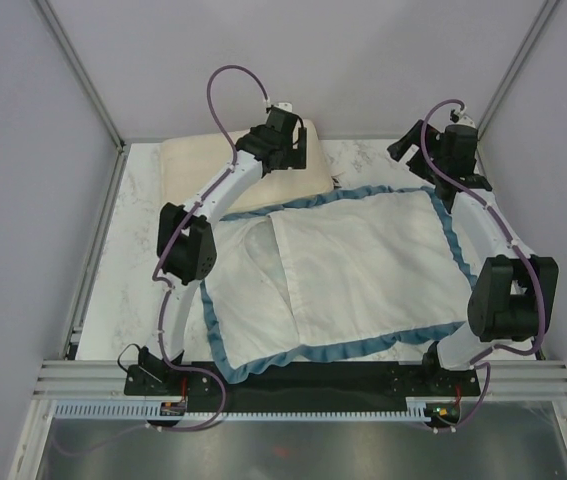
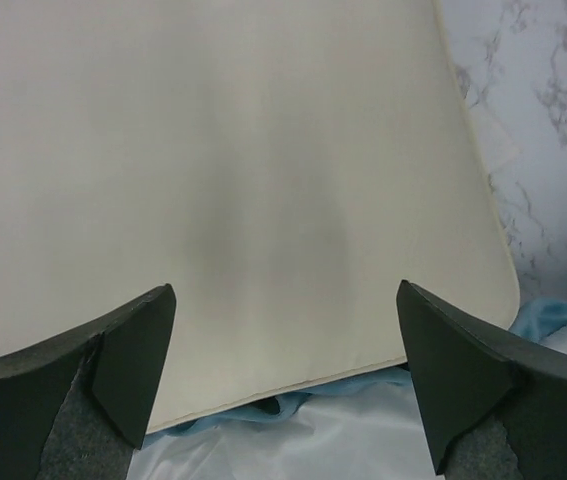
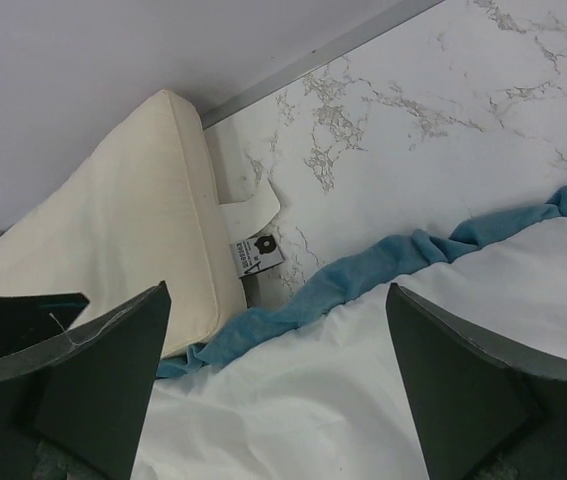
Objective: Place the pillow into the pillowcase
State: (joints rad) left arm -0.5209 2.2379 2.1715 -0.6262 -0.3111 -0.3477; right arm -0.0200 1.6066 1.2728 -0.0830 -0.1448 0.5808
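Pillow [image 2: 243,180] matt cream cloth; pillowcase [image 1: 363,270] smooth white fabric, blue ruffle; table [image 3: 443,130] marbled, smooth.

The left arm [image 1: 225,190] is rising from its base at the near left, folding at the elbow and stretching its white forearm toward the far side. The left claw [image 1: 288,140] is pointing downward at the far middle, its jaws standing wide apart and gripping nothing. The right arm [image 1: 483,225] is rising from the near right, bending at a high elbow and reaching far. The right claw [image 1: 405,148] is facing leftward, its dark fingers [image 3: 113,370] spreading wide and holding nothing.
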